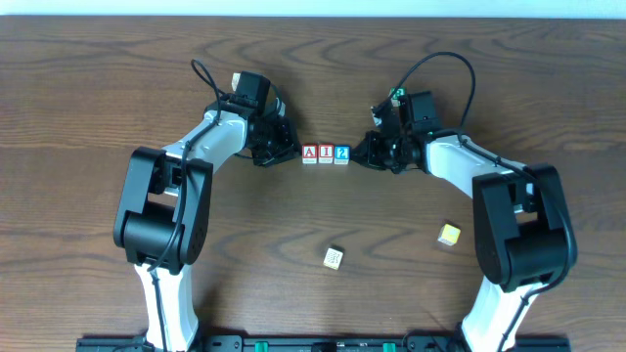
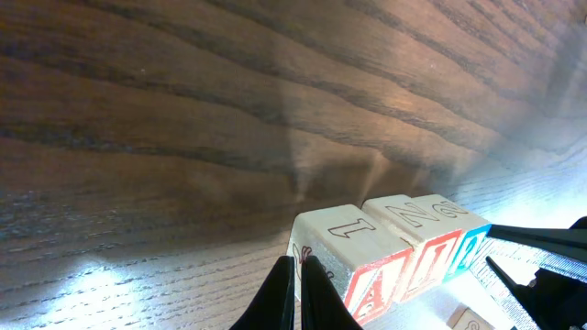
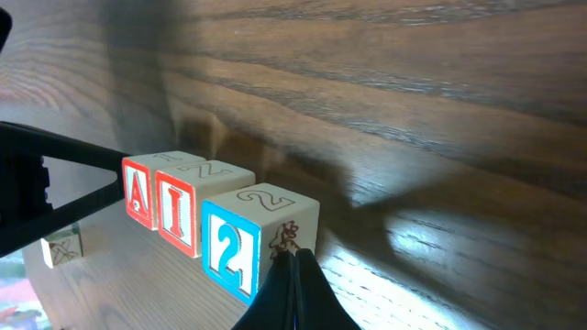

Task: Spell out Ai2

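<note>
The left pincer [image 2: 300, 270] has its fingers pressed together on nothing, tips low over the table [image 1: 98, 78]. The A block [image 1: 310, 154] lies immediately ahead of it. Beyond that, touching in one row, come the I block [image 1: 326, 154] and the 2 block [image 1: 341, 154], the last just in front of the right pincer [image 3: 295, 270], which is likewise pinched flat and empty. Judged from the row, Ai2 is spelled out and only backing the arms away seems left. A pale spare block [image 1: 334, 257] and a yellow spare block [image 1: 449, 235] sit well below the pincers in the overhead view, their faces too small to read. Whether either pincer's tips touch the row cannot be told, since overhead the wrists hide them.
</note>
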Robot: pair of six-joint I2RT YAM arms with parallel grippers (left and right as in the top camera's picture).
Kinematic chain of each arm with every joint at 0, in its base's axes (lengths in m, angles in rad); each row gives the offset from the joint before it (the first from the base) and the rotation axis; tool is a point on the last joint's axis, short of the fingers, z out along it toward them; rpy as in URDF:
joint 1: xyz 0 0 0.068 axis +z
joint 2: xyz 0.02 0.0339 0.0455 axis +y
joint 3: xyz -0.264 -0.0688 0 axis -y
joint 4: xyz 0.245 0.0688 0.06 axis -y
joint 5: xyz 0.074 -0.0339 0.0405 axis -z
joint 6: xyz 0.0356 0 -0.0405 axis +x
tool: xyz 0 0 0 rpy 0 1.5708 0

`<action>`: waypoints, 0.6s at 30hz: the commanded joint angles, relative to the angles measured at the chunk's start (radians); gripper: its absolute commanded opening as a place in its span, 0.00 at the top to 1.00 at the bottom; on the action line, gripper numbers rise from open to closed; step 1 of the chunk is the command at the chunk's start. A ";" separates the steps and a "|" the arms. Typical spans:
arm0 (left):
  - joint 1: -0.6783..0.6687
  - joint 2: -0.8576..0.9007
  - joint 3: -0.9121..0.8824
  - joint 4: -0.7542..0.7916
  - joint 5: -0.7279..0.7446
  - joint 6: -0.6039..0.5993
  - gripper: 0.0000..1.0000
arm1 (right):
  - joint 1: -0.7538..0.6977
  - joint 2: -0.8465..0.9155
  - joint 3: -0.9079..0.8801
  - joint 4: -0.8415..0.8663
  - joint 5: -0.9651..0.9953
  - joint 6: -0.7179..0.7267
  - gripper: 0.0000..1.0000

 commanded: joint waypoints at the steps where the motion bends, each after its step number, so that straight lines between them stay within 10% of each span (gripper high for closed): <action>1: -0.005 0.004 -0.011 0.005 0.006 0.002 0.94 | 0.019 0.006 -0.003 0.003 -0.022 0.012 0.99; 18: -0.005 0.004 -0.011 0.028 0.007 0.049 0.94 | 0.023 0.006 -0.003 0.014 -0.017 0.011 0.99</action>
